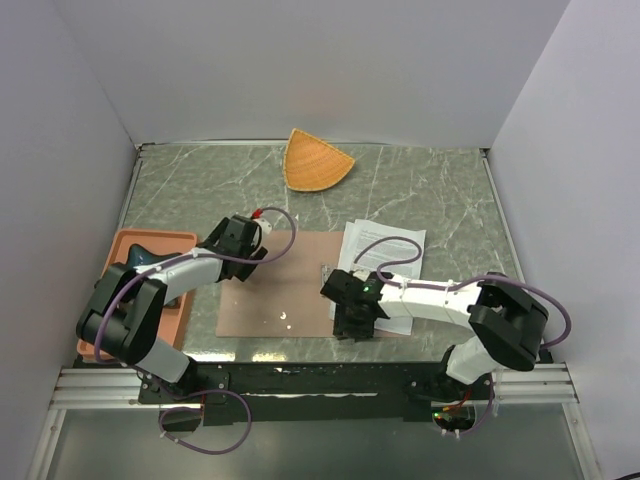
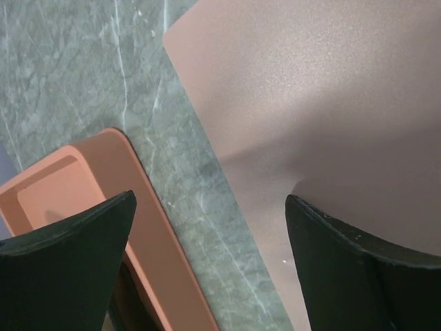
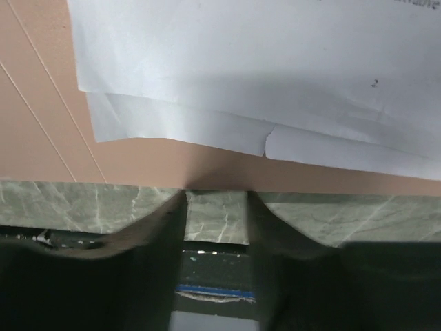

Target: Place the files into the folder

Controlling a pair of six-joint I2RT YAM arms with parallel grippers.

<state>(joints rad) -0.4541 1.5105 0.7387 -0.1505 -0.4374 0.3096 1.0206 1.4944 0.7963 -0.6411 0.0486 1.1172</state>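
Find the files on the folder's right half, long side pointing away from the arms. Just beyond the right fingers, parted and empty; well apart from the left fingers, spread wide.

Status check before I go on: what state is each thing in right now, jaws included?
folder: open, lying flat on the table.
files: loose stack on the folder's right side, edges uneven, uncovered.
left gripper: jaws wide open, empty.
right gripper: jaws partly open, nothing between them.
tray: holds a dark object.
dish: empty.
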